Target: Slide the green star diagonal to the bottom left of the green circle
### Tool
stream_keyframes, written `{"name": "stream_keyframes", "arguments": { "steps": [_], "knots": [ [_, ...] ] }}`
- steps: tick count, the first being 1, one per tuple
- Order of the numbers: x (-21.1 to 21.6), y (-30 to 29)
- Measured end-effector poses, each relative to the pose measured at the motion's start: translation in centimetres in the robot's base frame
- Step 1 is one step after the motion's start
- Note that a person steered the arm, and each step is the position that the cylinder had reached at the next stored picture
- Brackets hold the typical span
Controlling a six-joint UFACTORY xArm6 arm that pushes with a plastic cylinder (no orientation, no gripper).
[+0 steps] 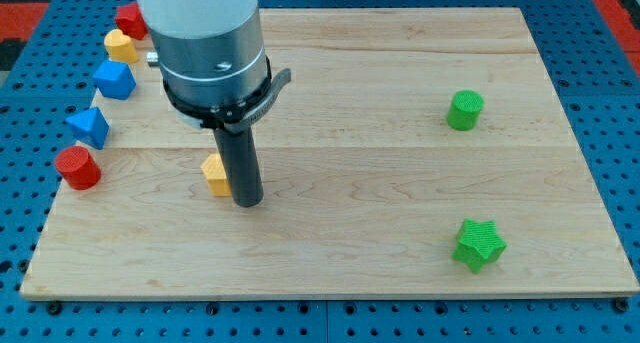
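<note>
— Where's the green star [479,244]?
— Low on the surface [380,103] at the view's right, below the green circle [464,110], well apart from it.
— And you?
— No fingers, just my tip [247,200], touching a yellow block [216,174], far left of both.

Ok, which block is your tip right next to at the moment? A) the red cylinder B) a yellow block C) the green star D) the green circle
B: my tip stands right beside the yellow block, on that block's right in the view; the green star and green circle sit far off toward the view's right.
</note>
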State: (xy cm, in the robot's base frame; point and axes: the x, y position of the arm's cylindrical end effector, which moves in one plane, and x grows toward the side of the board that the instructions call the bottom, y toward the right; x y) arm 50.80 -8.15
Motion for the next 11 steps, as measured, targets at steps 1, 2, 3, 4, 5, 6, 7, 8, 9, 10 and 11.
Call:
{"name": "stream_keyframes", "arguments": {
  "steps": [1, 2, 3, 4, 5, 6, 7, 8, 9, 10, 11],
  "knots": [
    [-0.6, -2.9],
    [-0.6, -6.1],
    [-1.6, 4.7],
    [-2.8, 19.6],
    [0.0, 32.3],
    [8.8, 37.5],
    [10.5, 29.9],
    [7.5, 22.5],
    [2.7, 17.7],
    [0.3, 17.6],
    [-1.0, 18.0]
  ]
}}
